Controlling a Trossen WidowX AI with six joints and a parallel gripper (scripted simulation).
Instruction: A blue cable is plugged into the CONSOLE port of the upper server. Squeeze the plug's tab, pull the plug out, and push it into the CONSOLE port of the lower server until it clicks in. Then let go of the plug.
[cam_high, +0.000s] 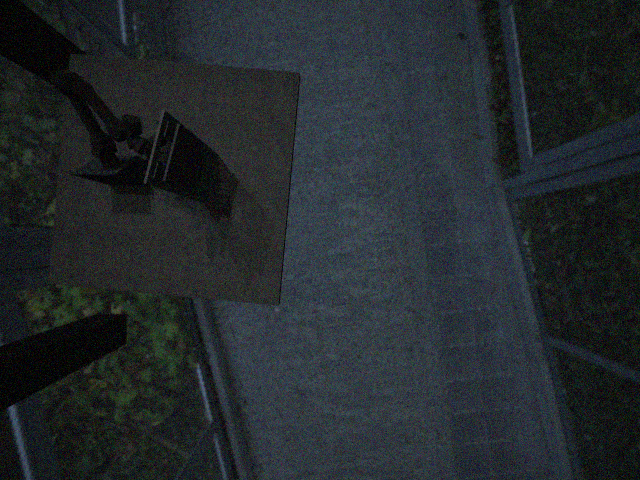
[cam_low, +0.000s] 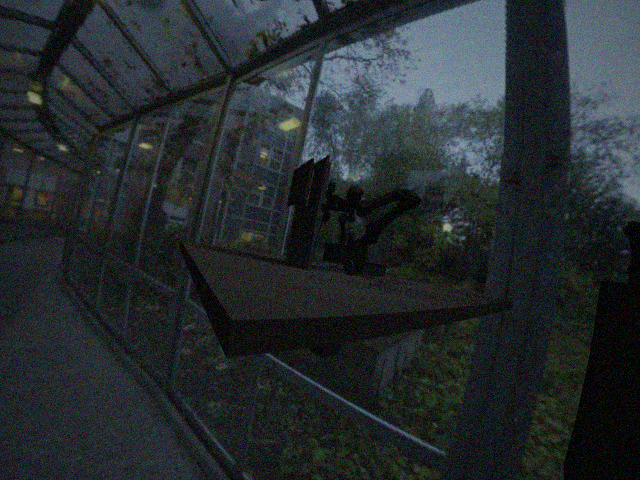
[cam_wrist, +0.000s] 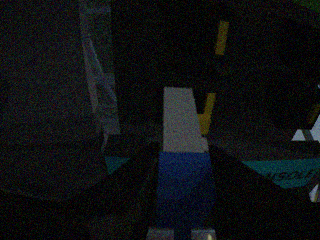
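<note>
The place was a glazed walkway, its glass walls (cam_low: 155, 227) and glass roof (cam_low: 134, 56) carried on a metal frame, with a paved floor (cam_high: 361, 232) (cam_low: 67, 372) running through it. Trees (cam_low: 382, 139) and leafy ground showed through the panes, small yellowish lights (cam_low: 289, 124) glowed dimly, and a brown tabletop (cam_high: 232, 113) (cam_low: 310, 299) stood at one side.

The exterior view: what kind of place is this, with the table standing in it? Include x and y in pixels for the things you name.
It looks like a glass-walled walkway: tall panes (cam_low: 155, 206) in metal framing, a glazed roof (cam_low: 279, 20) overhead, and a paved path (cam_high: 372, 232) (cam_low: 67, 361) alongside.
</note>
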